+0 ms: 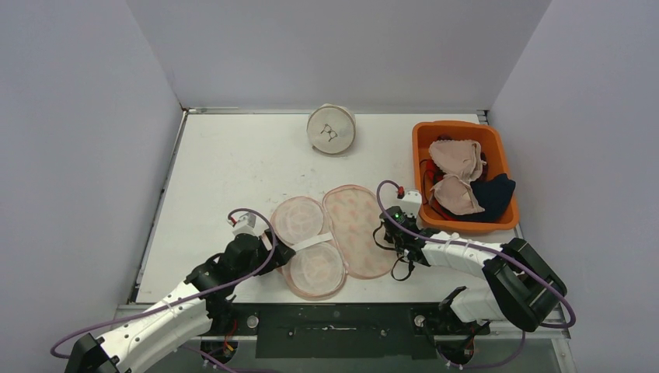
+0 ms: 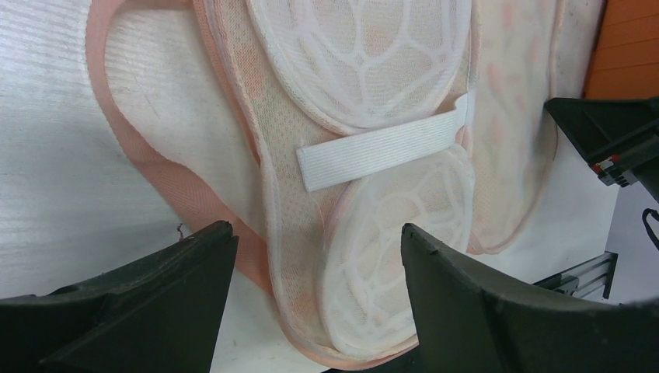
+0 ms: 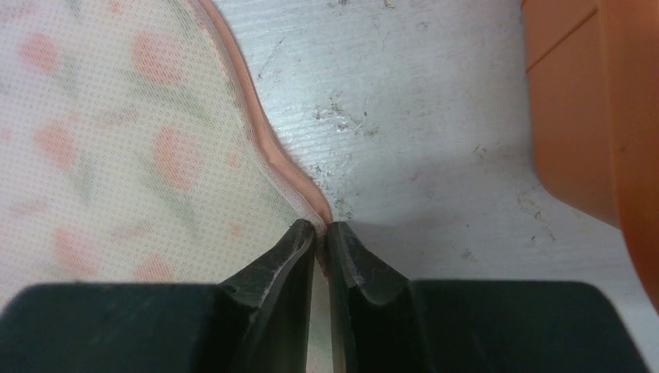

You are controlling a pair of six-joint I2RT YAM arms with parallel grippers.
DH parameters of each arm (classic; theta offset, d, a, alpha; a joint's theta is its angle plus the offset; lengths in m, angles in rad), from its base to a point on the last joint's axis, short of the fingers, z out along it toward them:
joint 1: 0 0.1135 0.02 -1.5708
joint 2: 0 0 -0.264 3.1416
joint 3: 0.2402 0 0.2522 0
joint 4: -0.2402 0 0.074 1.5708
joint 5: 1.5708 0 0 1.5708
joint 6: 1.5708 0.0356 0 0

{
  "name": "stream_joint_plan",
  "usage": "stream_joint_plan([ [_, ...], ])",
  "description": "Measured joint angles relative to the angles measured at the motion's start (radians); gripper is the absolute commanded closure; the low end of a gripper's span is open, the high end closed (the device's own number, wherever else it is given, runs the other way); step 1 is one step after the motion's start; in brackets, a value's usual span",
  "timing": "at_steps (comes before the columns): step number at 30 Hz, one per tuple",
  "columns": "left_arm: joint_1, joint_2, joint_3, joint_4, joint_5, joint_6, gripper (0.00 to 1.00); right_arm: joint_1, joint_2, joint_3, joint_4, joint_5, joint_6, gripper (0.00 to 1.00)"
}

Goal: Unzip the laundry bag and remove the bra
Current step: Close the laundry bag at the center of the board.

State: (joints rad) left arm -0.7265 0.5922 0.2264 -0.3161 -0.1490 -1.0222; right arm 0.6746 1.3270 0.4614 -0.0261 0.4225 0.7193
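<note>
— Start nearest the arms. What is the left gripper (image 2: pixel 316 231) doing?

— Its fingers stand wide apart with nothing between them. They hang over the near left part of the laundry bag (image 1: pixel 357 229). Whether they touch the mesh I cannot tell.

— And the right gripper (image 3: pixel 322 227)?

— Its jaws are drawn nearly together, and the pink trim (image 3: pixel 264 148) of the bag's right edge runs in between the tips. It pinches that rim low on the white table (image 1: pixel 233 171).

— How does the bag lie?

— Spread open and flat at the table's near middle, between the two grippers. Its two oval halves lie side by side like an open book. Each half's long axis runs from near to far, with the far end tipped a little to the left. The right half is a bare flap with a floral print, inner face up.

— Where is the bra (image 1: pixel 299 219)?

— In the orange basket. In the left half the bag's own two rounded mesh cups lie one beyond the other along that same axis, with a white elastic strap (image 2: pixel 377 151) crossing between them.

— Farther out?

— To the right an orange basket (image 1: pixel 423 148) holds pale bras and a dark garment. At the far edge a round white pouch (image 1: pixel 331 129) sits well apart from everything else.
</note>
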Motion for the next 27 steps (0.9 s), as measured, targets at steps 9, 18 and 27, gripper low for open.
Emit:
stream_joint_plan([
  [9, 0.000, -0.003, 0.000, -0.004, 0.000, 0.001, 0.25, 0.021, -0.074, 0.011, -0.069, 0.002, -0.036, 0.95],
  [18, 0.002, -0.054, 0.063, -0.087, -0.036, 0.017, 0.25, 0.135, -0.253, 0.179, -0.172, -0.045, -0.180, 0.95],
  [27, 0.002, -0.068, 0.134, -0.162, -0.082, 0.039, 0.24, 0.173, -0.281, 0.298, -0.171, -0.325, -0.306, 0.95],
])
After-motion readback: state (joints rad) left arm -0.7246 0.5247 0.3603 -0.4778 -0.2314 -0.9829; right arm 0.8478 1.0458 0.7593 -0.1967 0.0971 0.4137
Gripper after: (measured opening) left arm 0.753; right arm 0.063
